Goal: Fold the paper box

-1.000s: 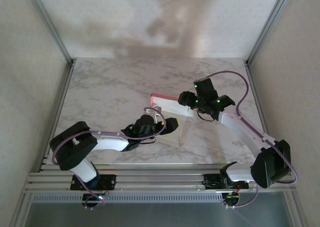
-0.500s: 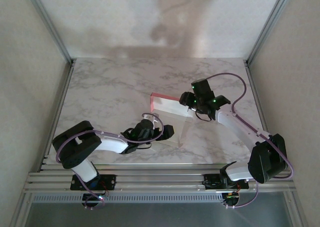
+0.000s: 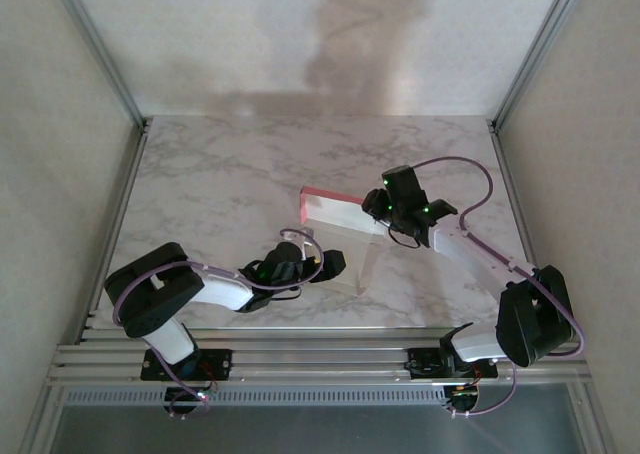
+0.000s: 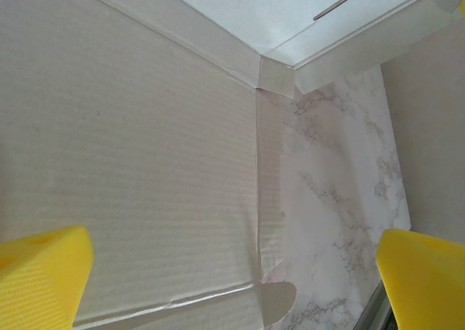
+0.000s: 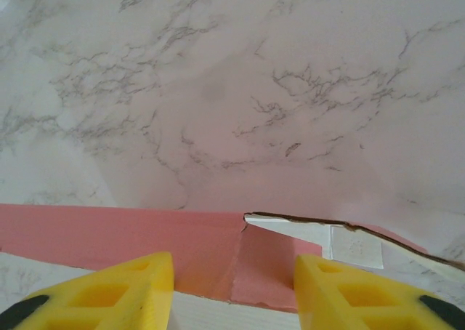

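Note:
The paper box (image 3: 338,229) lies part-folded in the middle of the table, its white inside up and a pink wall (image 3: 335,195) raised along its far edge. My left gripper (image 3: 333,264) is open at the box's near left side; in the left wrist view its yellow fingers (image 4: 43,272) stand wide apart over a white creased panel (image 4: 145,163). My right gripper (image 3: 376,203) sits at the box's far right corner. In the right wrist view its jaws (image 5: 234,286) straddle a pink corner flap (image 5: 272,261) beside the pink wall (image 5: 109,235), with gaps left.
The marble table (image 3: 220,174) has free room to the left and behind the box. Metal frame posts (image 3: 520,64) and side walls bound it. A rail (image 3: 330,354) runs along the near edge by the arm bases.
My right gripper has come down and left onto the box's far right corner, its jaws narrowing. My left gripper has drawn back slightly toward the near edge, still wide.

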`<control>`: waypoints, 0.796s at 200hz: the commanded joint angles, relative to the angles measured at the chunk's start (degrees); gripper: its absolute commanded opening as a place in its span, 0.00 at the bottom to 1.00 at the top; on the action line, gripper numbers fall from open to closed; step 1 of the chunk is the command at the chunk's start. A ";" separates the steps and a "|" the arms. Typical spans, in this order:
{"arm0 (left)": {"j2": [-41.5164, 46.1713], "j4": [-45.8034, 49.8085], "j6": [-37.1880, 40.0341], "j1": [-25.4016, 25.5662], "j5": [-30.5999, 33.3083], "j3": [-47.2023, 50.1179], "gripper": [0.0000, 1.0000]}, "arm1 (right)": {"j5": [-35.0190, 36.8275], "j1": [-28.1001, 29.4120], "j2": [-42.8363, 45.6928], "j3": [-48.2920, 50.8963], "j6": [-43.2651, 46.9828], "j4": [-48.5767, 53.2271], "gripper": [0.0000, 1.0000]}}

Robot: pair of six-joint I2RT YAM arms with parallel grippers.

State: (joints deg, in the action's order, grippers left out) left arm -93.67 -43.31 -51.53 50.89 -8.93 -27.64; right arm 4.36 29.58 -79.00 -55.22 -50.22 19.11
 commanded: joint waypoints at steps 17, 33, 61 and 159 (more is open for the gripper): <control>-1.17 -0.28 -1.52 0.56 1.36 1.34 1.00 | -0.56 -0.28 1.54 3.45 -5.78 -6.25 0.40; -1.07 -0.42 -1.60 0.78 1.54 1.44 1.00 | -0.43 -0.35 2.07 4.87 -7.49 -8.71 0.36; -1.04 -0.80 -2.02 1.01 1.63 1.80 0.99 | 0.58 -0.36 3.53 6.81 -9.53 -11.43 0.31; -0.98 -2.47 -3.20 1.36 1.80 2.76 1.00 | 1.97 -0.38 5.71 14.07 -18.63 -23.61 0.15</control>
State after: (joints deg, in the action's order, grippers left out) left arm -93.82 -46.11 -53.17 51.66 -7.84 -26.37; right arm 4.78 29.50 -74.02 -42.76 -65.43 -0.32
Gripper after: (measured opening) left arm 0.995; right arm 0.162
